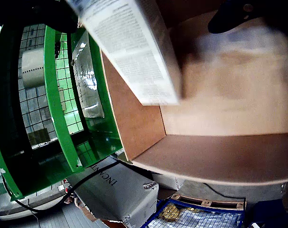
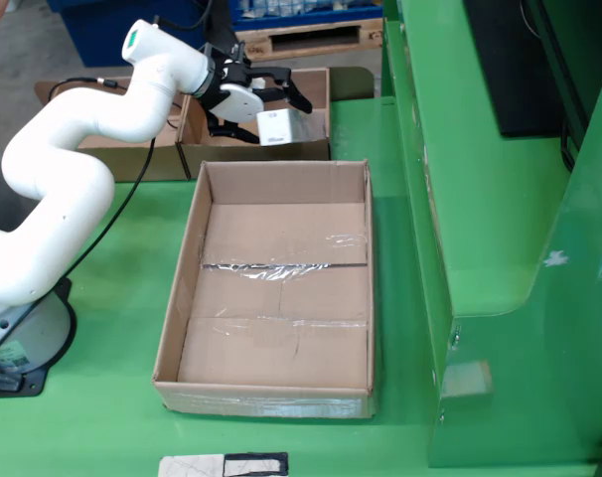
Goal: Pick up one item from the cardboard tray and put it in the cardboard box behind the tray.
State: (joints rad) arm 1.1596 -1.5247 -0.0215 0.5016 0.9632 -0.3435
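Cardboard walls of the rear box surround your gripper, whose fingers look spread around a white printed carton; you cannot tell whether they grip it. You seem at the drop-off over that box, the tray in front empty. Next, let go fully and lift straight up.

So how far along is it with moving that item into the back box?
Picked up: the cardboard tray in front looks bare inside, and the claw holds a white box over the cardboard box behind it. In hand: the wrist view shows the white box above that box's brown interior. Left: letting go, since the item isn't resting inside yet.
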